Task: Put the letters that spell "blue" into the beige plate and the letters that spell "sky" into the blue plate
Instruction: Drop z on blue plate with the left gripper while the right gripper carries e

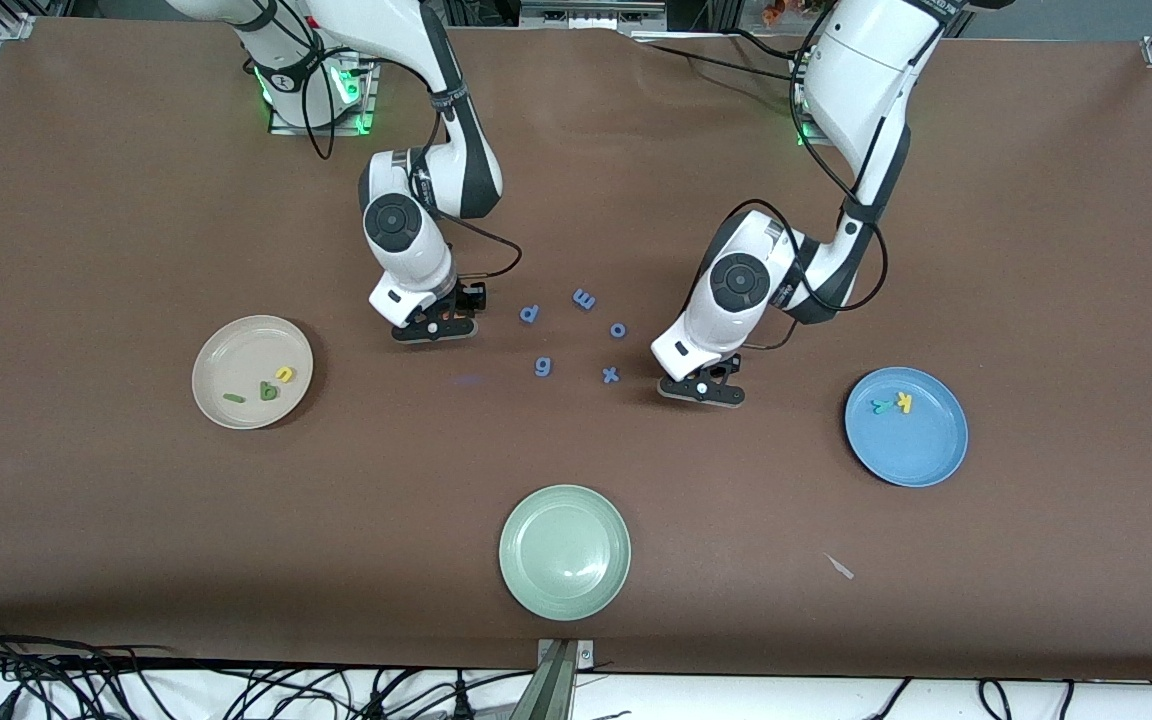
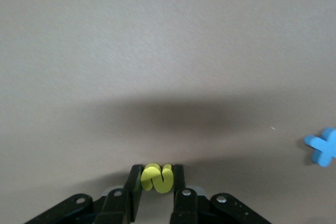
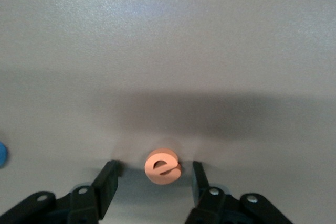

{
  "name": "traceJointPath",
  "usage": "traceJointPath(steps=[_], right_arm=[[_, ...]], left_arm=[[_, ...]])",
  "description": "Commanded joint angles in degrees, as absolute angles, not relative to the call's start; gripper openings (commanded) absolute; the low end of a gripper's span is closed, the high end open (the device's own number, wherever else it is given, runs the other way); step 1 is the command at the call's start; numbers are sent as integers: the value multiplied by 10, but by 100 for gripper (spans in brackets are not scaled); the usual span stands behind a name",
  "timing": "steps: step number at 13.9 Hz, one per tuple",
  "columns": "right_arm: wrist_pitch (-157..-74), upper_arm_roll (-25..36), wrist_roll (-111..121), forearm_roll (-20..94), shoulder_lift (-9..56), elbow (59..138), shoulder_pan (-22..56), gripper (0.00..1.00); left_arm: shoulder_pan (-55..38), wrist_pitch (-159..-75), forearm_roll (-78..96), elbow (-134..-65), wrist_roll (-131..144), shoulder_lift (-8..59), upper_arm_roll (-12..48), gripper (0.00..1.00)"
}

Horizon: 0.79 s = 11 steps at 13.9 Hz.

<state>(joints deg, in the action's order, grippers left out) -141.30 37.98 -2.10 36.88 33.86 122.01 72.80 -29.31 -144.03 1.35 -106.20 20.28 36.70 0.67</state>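
Note:
My left gripper (image 2: 157,170) (image 1: 704,390) is down at the table beside the blue x, shut on the yellow s (image 2: 157,178). Down near the blue p, my right gripper (image 3: 155,165) (image 1: 433,327) is open, and the orange e (image 3: 163,167) lies between its fingers with a gap on each side. Both letters are hidden in the front view. The beige plate (image 1: 226,350) holds the green l (image 1: 233,398), dark green b (image 1: 268,391) and yellow u (image 1: 284,374). The blue plate (image 1: 911,450) holds the teal y (image 1: 879,406) and yellow k (image 1: 903,401).
Blue letters lie between the two grippers: p (image 1: 529,314), m (image 1: 584,298), o (image 1: 618,330), g (image 1: 543,367), x (image 1: 611,375). A pale green plate (image 1: 565,551) sits nearer to the front camera. A small scrap (image 1: 839,566) lies beside it toward the left arm's end.

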Motion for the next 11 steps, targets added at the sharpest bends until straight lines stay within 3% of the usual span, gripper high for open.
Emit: traceJointPath(steps=[1,2,6,10,11], right_arm=[[-1412,378,-4,384,345,1209,721,55],[-1412,378,-4,384,345,1209,720,49],[-1412,379,-3,385,345,1204,710,43],[-1412,378,-2,386,346,1205,710,26],[-1412,378,-3,386,346,1205,711,26]], left_arm=[[-246,-1430,-11,-1063,138,332,-13,24],[-211,-1416,-11,-1070,107,316,-13,25],[-97,-1404,-11,-1081,-83,297,-15,25],[-63,-1405,-11,-1081,-148,304,-43,25],[-62,-1408,-11,-1081,-149,309,-47,26]])
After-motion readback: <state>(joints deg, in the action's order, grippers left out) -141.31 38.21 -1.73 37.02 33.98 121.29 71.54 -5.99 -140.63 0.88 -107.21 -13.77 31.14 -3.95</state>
